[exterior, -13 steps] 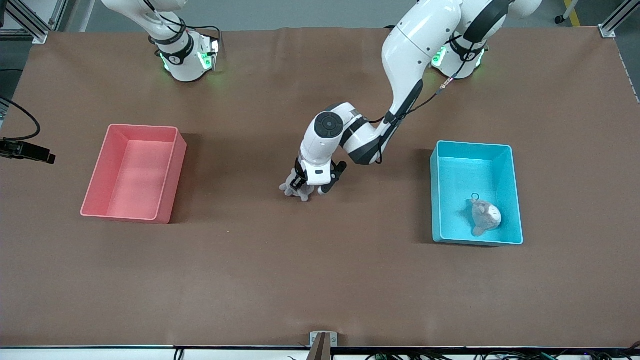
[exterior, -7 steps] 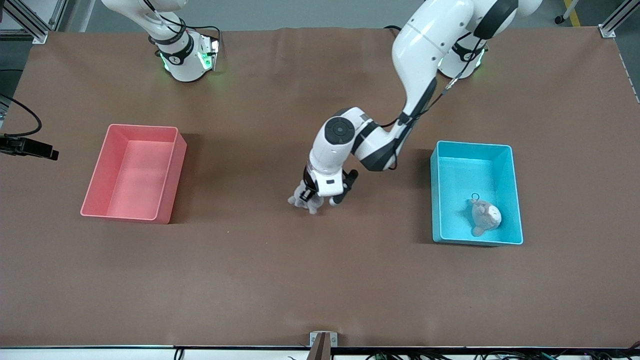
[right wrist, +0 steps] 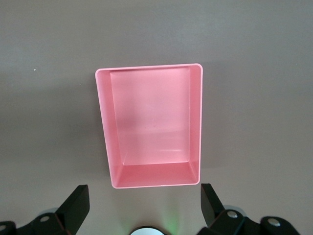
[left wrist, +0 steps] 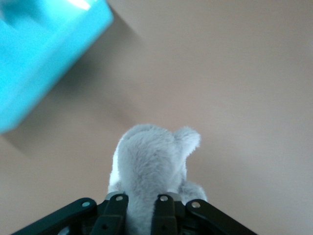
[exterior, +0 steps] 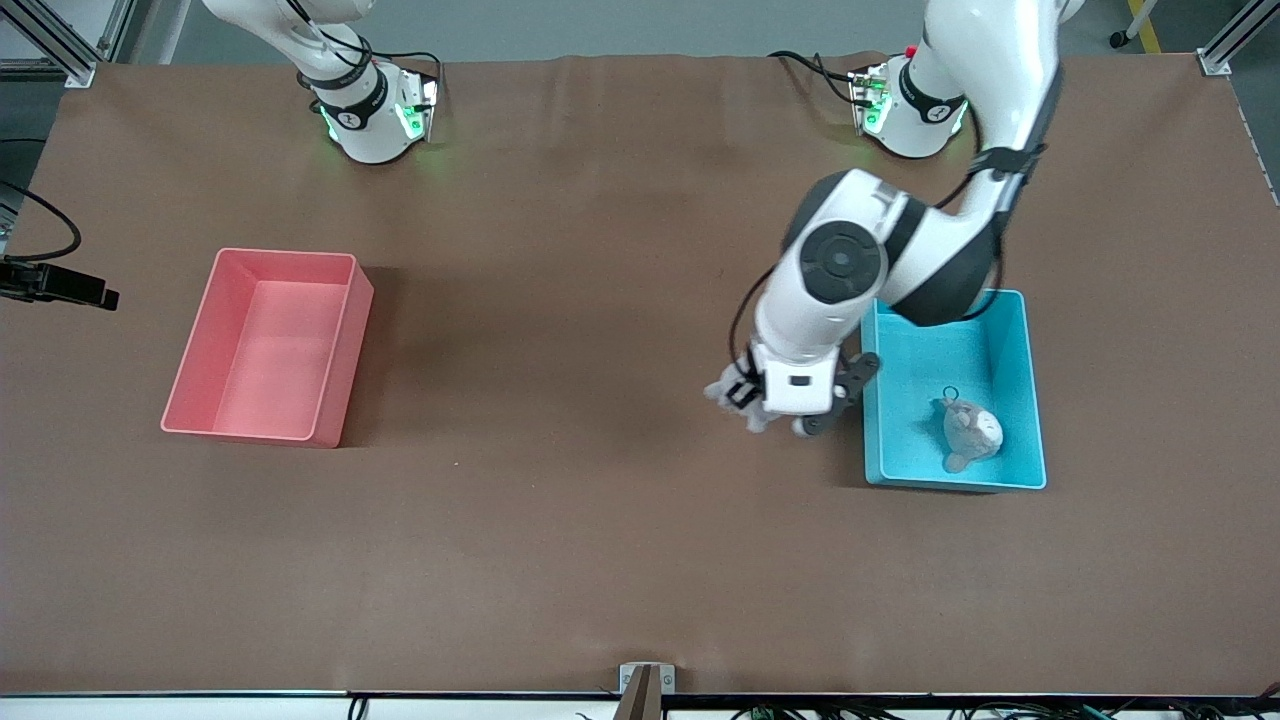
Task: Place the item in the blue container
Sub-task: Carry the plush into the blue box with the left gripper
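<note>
already the left jaws were clamped on a grey plush toy, carried above the tabletop just beside the blue container; only the drop over its wall seemed left. another plush already lay inside, toward the container's 5 o'clock corner. the right jaws waited spread wide left of the pink bin, well apart at the tabletop's 9 o'clock.

Plush toy in blue container, near left arm's end.
</note>
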### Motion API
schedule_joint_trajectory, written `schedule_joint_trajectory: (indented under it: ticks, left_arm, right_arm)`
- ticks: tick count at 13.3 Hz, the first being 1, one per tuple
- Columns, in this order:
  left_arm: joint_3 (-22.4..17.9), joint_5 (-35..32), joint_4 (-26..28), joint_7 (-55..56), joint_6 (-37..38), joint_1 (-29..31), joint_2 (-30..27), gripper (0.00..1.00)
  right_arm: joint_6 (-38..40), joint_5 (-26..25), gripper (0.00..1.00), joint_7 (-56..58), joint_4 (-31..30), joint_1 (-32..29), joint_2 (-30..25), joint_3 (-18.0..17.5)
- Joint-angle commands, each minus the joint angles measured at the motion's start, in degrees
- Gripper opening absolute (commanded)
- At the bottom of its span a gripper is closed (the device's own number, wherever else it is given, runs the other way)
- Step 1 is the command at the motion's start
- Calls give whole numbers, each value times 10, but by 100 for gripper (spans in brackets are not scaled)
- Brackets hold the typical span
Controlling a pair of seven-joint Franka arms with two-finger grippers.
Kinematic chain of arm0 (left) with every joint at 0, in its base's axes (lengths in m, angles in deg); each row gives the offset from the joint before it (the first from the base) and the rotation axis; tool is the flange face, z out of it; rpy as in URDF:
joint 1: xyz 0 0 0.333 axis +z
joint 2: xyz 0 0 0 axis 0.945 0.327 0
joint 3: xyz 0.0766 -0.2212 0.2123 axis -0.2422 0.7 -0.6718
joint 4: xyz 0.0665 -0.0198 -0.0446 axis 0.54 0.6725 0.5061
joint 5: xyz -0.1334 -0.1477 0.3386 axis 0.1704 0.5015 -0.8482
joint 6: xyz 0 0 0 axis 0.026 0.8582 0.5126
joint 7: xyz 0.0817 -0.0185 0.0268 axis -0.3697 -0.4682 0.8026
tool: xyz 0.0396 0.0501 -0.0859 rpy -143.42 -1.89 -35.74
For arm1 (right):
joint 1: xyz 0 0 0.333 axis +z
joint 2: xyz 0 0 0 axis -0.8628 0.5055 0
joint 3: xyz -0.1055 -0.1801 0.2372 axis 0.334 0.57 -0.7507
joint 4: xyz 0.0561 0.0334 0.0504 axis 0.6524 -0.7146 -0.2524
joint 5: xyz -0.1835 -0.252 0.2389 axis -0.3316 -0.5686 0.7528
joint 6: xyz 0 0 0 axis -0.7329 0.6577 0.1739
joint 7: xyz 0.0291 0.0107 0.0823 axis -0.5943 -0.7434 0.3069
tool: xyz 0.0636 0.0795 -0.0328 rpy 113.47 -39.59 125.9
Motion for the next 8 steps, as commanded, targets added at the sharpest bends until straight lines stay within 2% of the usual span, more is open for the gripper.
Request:
schedule_joint_trajectory:
  ticks: [1,2,5,7,8]
  left_arm:
    - [3,-33,75,-123,33,61,-51,0]
    - [7,-71,115,-168,29,85,-74,0]
    - [10,-80,176,-226,32,134,-97,1]
    - [11,-83,228,-260,25,160,-113,7]
    - [11,-84,253,-272,11,171,-116,16]
  right_arm:
    - [5,-2,100,8,-1,-15,-11,-21]
    - [5,-2,100,8,-1,-16,-12,-21]
    - [0,-2,100,16,-22,-12,-31,-21]
    - [-14,-2,100,17,-50,-11,-61,-21]
    - [-12,-2,100,17,-55,-11,-73,-21]
